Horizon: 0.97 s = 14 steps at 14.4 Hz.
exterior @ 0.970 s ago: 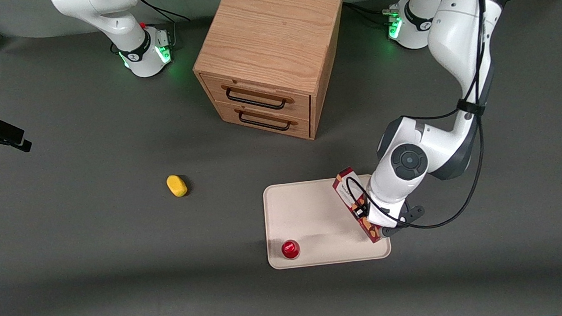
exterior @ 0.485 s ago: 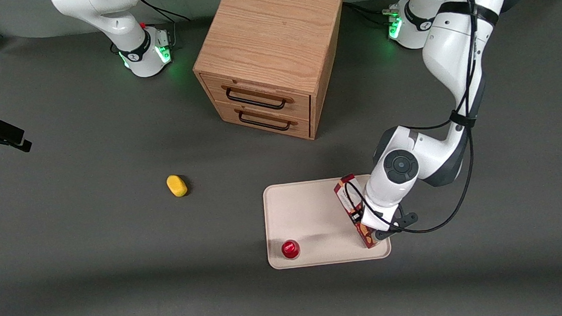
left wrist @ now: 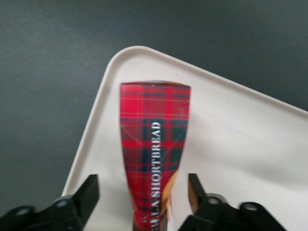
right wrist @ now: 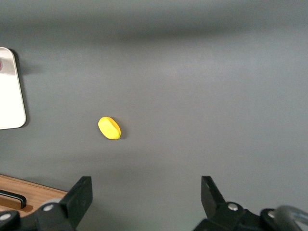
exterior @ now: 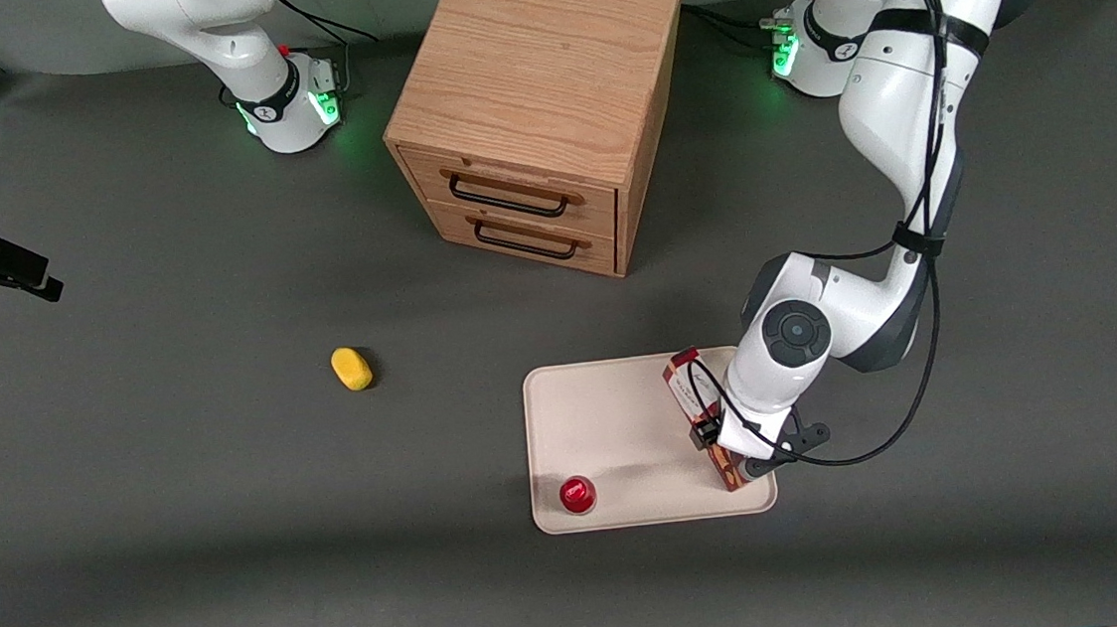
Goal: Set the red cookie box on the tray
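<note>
Left wrist view | pincer [left wrist: 143,197] spread, gaps beside red cookie box [left wrist: 155,144] | box's near end cut off | tray [left wrist: 231,139]

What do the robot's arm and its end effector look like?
The working arm has glossy white rounded shells, dark grey joints and a round grey cap. Black cables loop alongside. Its base glows green. The end effector, over the tray, has black angular fingers.

We see a wooden two-drawer cabinet [exterior: 542,105] standing mid-table, both drawers shut, each with a dark handle. A small yellow object [exterior: 351,368] lies on the grey table [exterior: 182,463], nearer the front camera than the cabinet and toward the parked arm's end. A small round red can [exterior: 578,494] stands nearest the camera.
</note>
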### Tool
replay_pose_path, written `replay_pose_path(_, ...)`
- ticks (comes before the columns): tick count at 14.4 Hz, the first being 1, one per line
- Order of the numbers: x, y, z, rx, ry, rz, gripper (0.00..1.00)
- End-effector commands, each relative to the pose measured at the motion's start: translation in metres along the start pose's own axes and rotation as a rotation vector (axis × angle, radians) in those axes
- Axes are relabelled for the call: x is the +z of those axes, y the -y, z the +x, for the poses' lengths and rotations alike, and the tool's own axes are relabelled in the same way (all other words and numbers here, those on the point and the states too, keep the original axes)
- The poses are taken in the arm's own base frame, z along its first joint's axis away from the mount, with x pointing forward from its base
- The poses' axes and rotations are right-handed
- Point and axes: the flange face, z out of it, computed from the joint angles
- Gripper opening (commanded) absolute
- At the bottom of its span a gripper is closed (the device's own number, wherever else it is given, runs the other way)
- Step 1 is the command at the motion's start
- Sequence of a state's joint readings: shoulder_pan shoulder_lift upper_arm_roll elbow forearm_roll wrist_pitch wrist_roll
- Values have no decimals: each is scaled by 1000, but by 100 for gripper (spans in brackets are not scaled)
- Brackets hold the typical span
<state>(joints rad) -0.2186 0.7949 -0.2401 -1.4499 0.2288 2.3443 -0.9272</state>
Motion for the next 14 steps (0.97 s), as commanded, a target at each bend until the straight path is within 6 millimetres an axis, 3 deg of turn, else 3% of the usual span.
replay_pose_path(1, -45, -12, 2, -2, 46, 51, 100)
replay_pose_path(4, -111, -23, 10, -51, 181, 95, 100)
replay_pose_path(6, -161, -18, 15, -54, 250, 117, 100)
replay_pose_path(8, -213, 4, 20, 16, 268, 124, 100)
replay_pose_path(10, -247, 31, 16, 45, 287, 121, 100)
replay_pose_path(12, -267, 61, 6, 110, 277, 145, 100)
replay_pose_path(14, -278, 106, 2, 157, 262, 151, 100)
